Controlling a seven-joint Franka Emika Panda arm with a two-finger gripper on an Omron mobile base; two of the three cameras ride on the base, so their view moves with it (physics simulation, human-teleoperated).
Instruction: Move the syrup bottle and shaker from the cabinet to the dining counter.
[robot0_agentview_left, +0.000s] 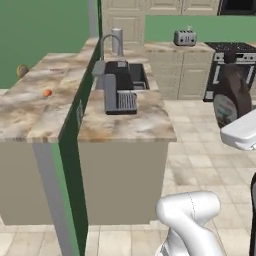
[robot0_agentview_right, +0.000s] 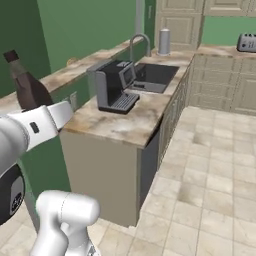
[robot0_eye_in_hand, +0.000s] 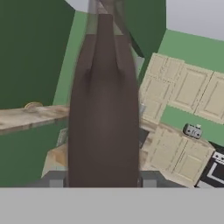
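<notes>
Dark brown smooth plastic syrup bottle (robot0_eye_in_hand: 105, 109) semi-matt; long tan-brown marbled stone surface (robot0_agentview_left: 30, 107) polished; silver metal toaster (robot0_agentview_left: 185, 37) glossy; beige floor tiles (robot0_agentview_right: 210, 175) matt.

Dining counter (robot0_agentview_left: 30, 107): I saw it left of the worktop (robot0_agentview_left: 127, 125).
Coffee machine (robot0_agentview_left: 119, 93): stood on the worktop, before the sink (robot0_agentview_left: 137, 75).
Syrup bottle (robot0_agentview_right: 27, 85): I had it aloft between the gripper (robot0_eye_in_hand: 103, 183) fingers, right of the worktop.
Toaster (robot0_agentview_left: 184, 37): on the far counter, behind.

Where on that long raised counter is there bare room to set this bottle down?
The dining counter is mostly bare: free stone at its near end, in front of the small orange ball. The lower worktop is crowded by the coffee machine and sink.
</notes>
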